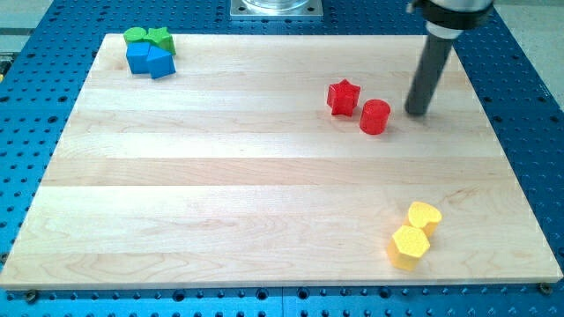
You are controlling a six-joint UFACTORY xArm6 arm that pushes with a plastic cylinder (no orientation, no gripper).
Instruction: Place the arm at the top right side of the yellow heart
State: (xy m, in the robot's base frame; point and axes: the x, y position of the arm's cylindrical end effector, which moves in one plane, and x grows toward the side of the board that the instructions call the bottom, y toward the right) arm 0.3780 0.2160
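The yellow heart point(425, 216) lies near the view's bottom right of the wooden board point(220, 194), touching a yellow hexagon point(410, 244) just below and left of it. My tip point(417, 112) stands on the board far above the heart, toward the view's top right, just right of the red cylinder point(374, 116). The dark rod rises from the tip toward the view's top edge.
A red star point(344, 97) sits left of the red cylinder. At the view's top left corner a green cluster point(148, 37) and two blue blocks point(150, 60) are packed together. A blue perforated table surrounds the board.
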